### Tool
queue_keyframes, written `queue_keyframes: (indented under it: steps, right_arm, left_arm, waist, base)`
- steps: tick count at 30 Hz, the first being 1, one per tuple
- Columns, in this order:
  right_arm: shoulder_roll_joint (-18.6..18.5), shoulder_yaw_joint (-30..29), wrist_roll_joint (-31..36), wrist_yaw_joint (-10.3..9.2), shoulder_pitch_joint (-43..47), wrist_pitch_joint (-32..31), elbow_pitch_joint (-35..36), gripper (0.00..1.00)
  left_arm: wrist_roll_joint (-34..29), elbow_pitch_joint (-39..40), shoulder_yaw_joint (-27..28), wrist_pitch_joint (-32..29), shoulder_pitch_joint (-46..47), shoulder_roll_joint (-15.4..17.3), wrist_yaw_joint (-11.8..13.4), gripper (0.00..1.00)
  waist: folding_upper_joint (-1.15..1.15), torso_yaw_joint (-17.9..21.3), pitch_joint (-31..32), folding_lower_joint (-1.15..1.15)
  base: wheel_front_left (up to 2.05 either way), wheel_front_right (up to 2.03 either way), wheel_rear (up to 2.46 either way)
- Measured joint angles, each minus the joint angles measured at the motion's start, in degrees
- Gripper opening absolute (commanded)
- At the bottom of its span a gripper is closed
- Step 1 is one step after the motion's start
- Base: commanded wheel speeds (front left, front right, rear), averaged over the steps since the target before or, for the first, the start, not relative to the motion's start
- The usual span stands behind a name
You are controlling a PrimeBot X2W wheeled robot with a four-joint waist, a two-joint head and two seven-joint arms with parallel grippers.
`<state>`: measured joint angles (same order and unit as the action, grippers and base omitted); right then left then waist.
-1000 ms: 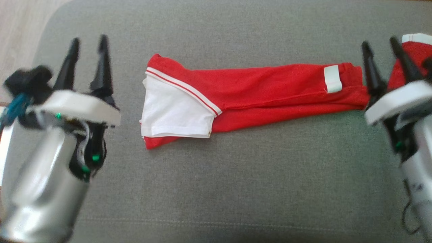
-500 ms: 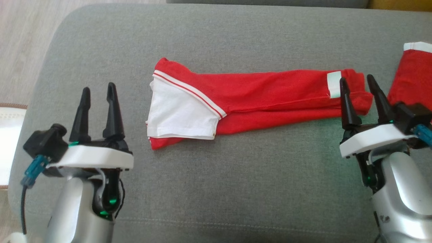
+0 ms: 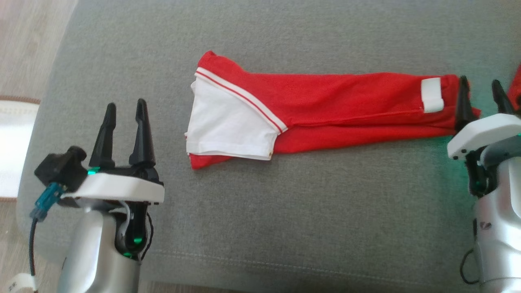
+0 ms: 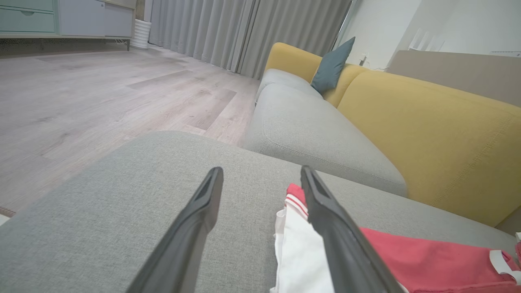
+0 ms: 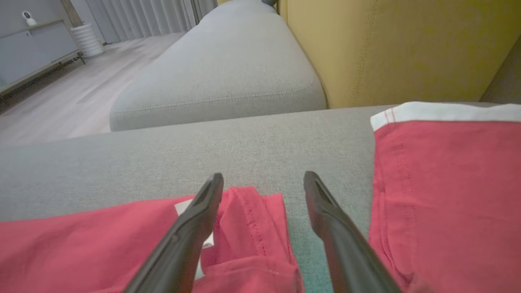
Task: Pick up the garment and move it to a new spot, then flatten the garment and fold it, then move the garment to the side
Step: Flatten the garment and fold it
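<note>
Grey cushion (image 3: 285,224) bears the garment (image 3: 346,106), seemingly mid-fold; left hand (image 3: 126,105) and right hand (image 3: 479,81) gape empty, likely needing next to grip its ends.

Red garment (image 3: 325,116) w/ white sleeve, folded into long strip, flat on cushion (image 3: 285,211).

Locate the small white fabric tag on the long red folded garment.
In the head view, the white tag sits near the right end of the red garment on the grey cushion, just left of the right gripper.
</note>
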<state>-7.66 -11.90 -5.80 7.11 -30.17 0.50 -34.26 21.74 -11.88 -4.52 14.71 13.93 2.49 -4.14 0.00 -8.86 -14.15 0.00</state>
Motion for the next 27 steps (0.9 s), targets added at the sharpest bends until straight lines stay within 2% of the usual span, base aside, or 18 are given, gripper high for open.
queue_keyframes:
  steps: [8, 22, 23, 24, 25, 26, 27]
  right_arm:
    - [1.5, -6.2, 5.9, 0.00, -1.1, -2.1, -6.7, 1.00]
    - [3.6, -6.0, 4.7, 0.00, -0.7, -2.0, -10.6, 1.00]
    - [3.7, -5.7, 4.3, 0.00, -0.7, -2.0, -10.6, 0.97]
    - [3.7, -5.5, 4.1, 0.00, -0.8, -1.9, -10.6, 0.49]
    - [3.7, -5.3, 3.8, 0.00, -0.9, -1.9, -10.5, 0.28]
    - [3.7, -5.1, 3.7, 0.00, -1.0, -1.9, -10.4, 0.00]
    - [3.7, -4.8, 3.6, 0.00, -1.1, -1.8, -10.3, 0.00]
  left_arm:
    - [0.0, -1.1, 0.0, 0.0, 1.5, -0.3, -1.0, 1.00]
    - [0.0, -1.3, 0.0, 0.0, 1.6, -0.4, -0.9, 1.00]
    - [0.0, -1.3, 0.1, 0.0, 1.6, -0.4, -0.9, 1.00]
    - [0.0, -1.3, 0.1, 0.0, 1.6, -0.4, -0.9, 1.00]
    - [0.0, -1.3, 0.1, 0.0, 1.6, -0.4, -0.9, 1.00]
    - [0.0, -1.2, 0.1, 0.0, 1.7, -0.4, -0.9, 1.00]
    - [0.0, -1.2, 0.1, 0.0, 1.7, -0.4, -0.9, 1.00]
  waist:
    - [0.00, -1.2, -1.6, 0.00]
    - [0.00, 1.1, -1.0, 0.00]
    - [0.00, 1.2, -1.3, 0.00]
    - [0.00, 1.2, -1.5, 0.00]
    - [0.00, 1.2, -1.8, 0.00]
    - [0.00, 1.2, -2.1, 0.00]
    - [0.00, 1.2, -2.4, 0.00]
  base:
    - [0.00, 0.00, 0.00]
    - [0.00, 0.00, 0.00]
    - [0.00, 0.00, 0.00]
    - [0.00, 0.00, 0.00]
    - [0.00, 0.00, 0.00]
    - [0.00, 0.00, 0.00]
    - [0.00, 0.00, 0.00]
